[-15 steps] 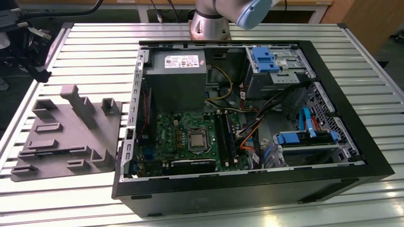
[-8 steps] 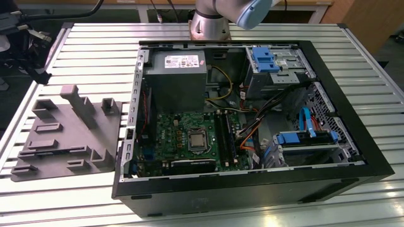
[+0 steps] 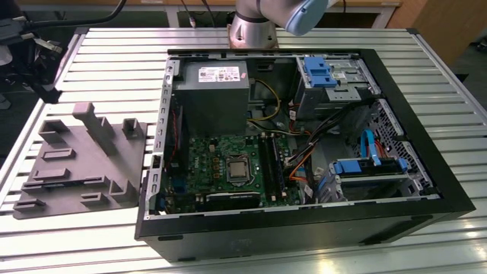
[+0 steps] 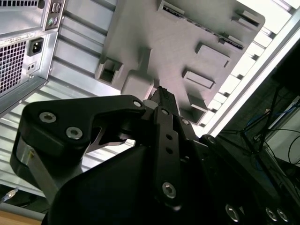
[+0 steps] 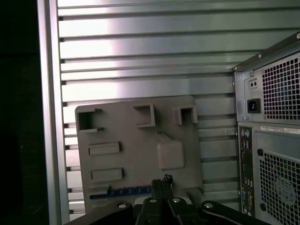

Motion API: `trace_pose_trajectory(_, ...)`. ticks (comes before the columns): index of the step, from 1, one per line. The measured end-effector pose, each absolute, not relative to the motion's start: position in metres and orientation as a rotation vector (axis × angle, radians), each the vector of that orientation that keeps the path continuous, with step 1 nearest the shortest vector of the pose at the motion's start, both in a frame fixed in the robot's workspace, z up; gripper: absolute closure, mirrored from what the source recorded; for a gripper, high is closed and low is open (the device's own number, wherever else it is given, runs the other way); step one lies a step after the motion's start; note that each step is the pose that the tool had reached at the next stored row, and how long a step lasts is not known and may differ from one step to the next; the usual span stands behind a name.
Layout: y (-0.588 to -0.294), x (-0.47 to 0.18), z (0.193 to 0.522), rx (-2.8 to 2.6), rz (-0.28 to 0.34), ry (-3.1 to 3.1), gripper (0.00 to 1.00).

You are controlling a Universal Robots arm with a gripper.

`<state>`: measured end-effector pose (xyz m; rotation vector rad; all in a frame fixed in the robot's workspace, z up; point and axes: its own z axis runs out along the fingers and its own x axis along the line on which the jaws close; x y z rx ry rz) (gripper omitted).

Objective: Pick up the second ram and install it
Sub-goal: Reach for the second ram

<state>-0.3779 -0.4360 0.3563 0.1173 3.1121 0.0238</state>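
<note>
Gripper (image 5: 161,181) hangs closed and empty above the grey fixture (image 5: 140,147); lowering so, we may knock what seems the second ram (image 5: 123,191).

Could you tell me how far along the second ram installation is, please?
Done: I cannot tell what the motherboard slots hold. In hand: nothing; the gripper is shut and empty over the gray fixture tray. Left: picking and installing; the second ram seems to be the thin blue strip in the tray.
</note>
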Motion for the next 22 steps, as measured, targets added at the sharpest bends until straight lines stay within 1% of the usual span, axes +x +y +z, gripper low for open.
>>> trace_pose_trajectory(22, -0.442, -0.3789, 0.3505, 0.117, 0.023, 3.112, 0.89)
